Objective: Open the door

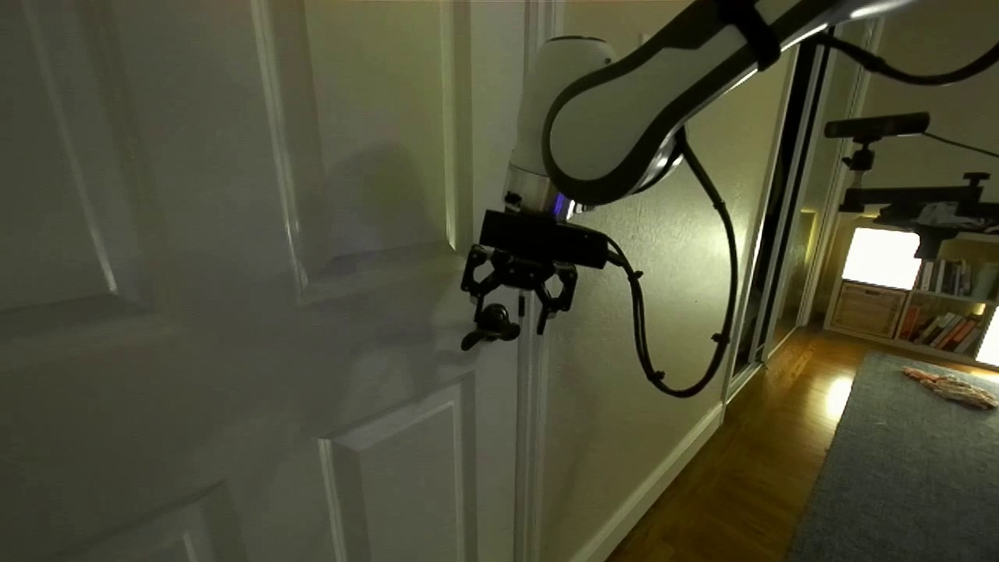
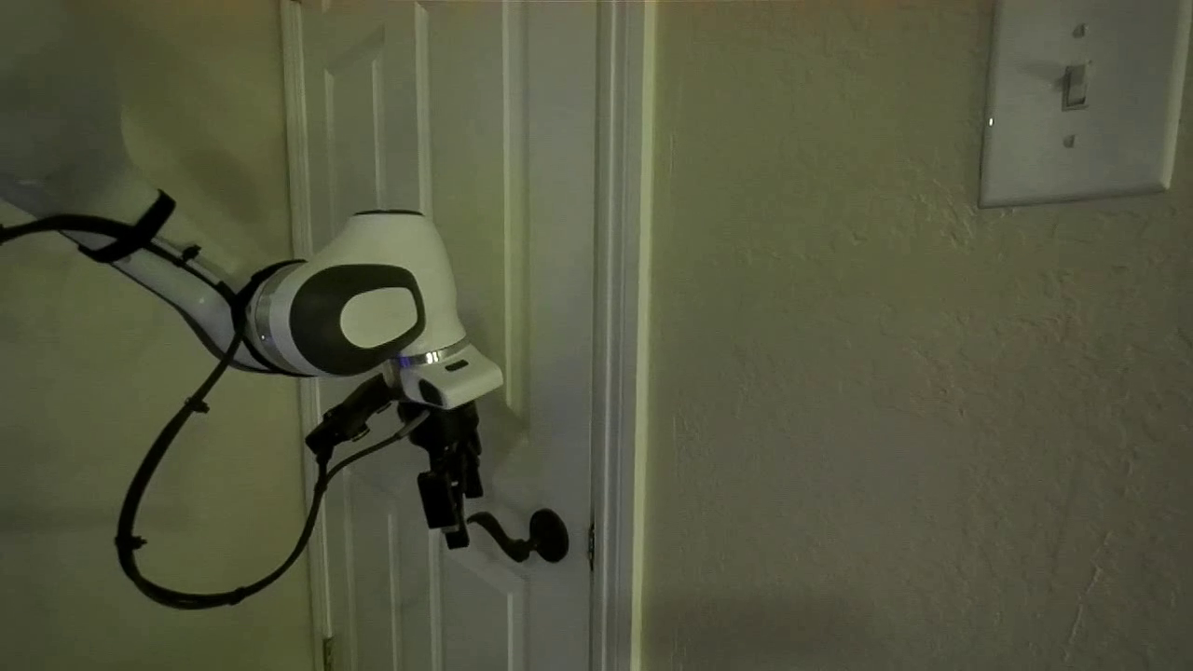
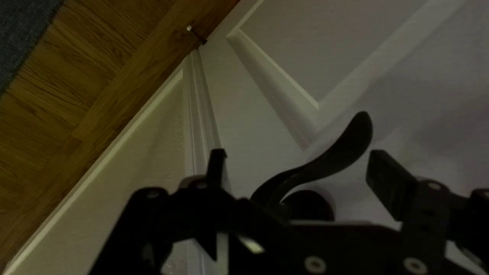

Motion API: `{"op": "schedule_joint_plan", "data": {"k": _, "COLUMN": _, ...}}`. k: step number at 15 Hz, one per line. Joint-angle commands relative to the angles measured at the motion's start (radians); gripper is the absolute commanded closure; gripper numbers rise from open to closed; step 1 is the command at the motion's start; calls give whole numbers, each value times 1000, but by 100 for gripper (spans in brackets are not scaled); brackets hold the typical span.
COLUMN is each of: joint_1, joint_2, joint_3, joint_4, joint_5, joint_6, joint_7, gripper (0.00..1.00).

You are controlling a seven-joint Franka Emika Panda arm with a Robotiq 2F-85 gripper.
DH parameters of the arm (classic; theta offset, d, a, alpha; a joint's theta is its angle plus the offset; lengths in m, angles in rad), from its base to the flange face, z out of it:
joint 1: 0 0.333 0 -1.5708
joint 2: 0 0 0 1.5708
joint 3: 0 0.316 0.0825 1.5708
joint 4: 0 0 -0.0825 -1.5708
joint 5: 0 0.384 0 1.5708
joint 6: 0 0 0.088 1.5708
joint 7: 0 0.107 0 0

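Observation:
The white panelled door (image 1: pixel 351 343) looks shut in its frame; it also shows in an exterior view (image 2: pixel 550 280) and in the wrist view (image 3: pixel 263 114). Its dark lever handle (image 1: pixel 492 324) is partly overlapped by a finger. The lever and round base show more fully in an exterior view (image 2: pixel 522 540); the lever stands out curved in the wrist view (image 3: pixel 328 162). My gripper (image 1: pixel 509 321) is open, pointing down at the handle; it also shows in an exterior view (image 2: pixel 457 522). In the wrist view (image 3: pixel 298 154) the lever lies between the spread fingers. I cannot tell if a finger touches it.
The door trim (image 1: pixel 531 437) and cream wall (image 2: pixel 839 373) stand beside the door. A black cable (image 1: pixel 730 297) hangs in a loop from the arm. A switch plate (image 2: pixel 1030 158) is on the wall. A thin door stop (image 3: pixel 197 35) sits low on the door's side.

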Motion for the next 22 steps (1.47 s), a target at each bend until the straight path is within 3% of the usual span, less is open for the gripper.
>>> {"op": "schedule_joint_plan", "data": {"k": 1, "joint_1": -21, "joint_2": 20, "joint_3": 20, "joint_4": 35, "joint_5": 42, "joint_6": -8, "joint_7": 32, "gripper": 0}}
{"op": "schedule_joint_plan", "data": {"k": 3, "joint_1": -25, "joint_2": 49, "joint_3": 21, "joint_4": 72, "joint_5": 54, "joint_6": -5, "joint_7": 32, "gripper": 25}}
{"op": "schedule_joint_plan", "data": {"k": 8, "joint_1": -27, "joint_2": 131, "joint_3": 7, "joint_4": 189, "joint_5": 48, "joint_6": -7, "joint_7": 40, "gripper": 57}}
{"op": "schedule_joint_plan", "data": {"k": 9, "joint_1": -30, "joint_2": 146, "joint_3": 9, "joint_4": 208, "joint_5": 51, "joint_6": -9, "joint_7": 37, "gripper": 45}}
{"op": "schedule_joint_plan", "data": {"k": 10, "joint_1": -33, "joint_2": 161, "joint_3": 12, "joint_4": 229, "joint_5": 53, "joint_6": -14, "joint_7": 36, "gripper": 44}}
{"op": "schedule_joint_plan", "data": {"k": 13, "joint_1": -37, "joint_2": 189, "joint_3": 19, "joint_4": 266, "joint_5": 59, "joint_6": -34, "joint_7": 33, "gripper": 28}}
{"op": "schedule_joint_plan", "data": {"k": 14, "joint_1": -38, "joint_2": 191, "joint_3": 26, "joint_4": 265, "joint_5": 65, "joint_6": -41, "joint_7": 30, "gripper": 58}}
{"op": "schedule_joint_plan", "data": {"k": 16, "joint_1": -34, "joint_2": 193, "joint_3": 30, "joint_4": 262, "joint_5": 70, "joint_6": -50, "joint_7": 30, "gripper": 56}}
{"op": "schedule_joint_plan", "data": {"k": 19, "joint_1": -30, "joint_2": 198, "joint_3": 28, "joint_4": 252, "joint_5": 71, "joint_6": -56, "joint_7": 36, "gripper": 76}}
{"op": "schedule_joint_plan", "data": {"k": 22, "joint_1": -27, "joint_2": 204, "joint_3": 20, "joint_4": 225, "joint_5": 62, "joint_6": -55, "joint_7": 65, "gripper": 81}}
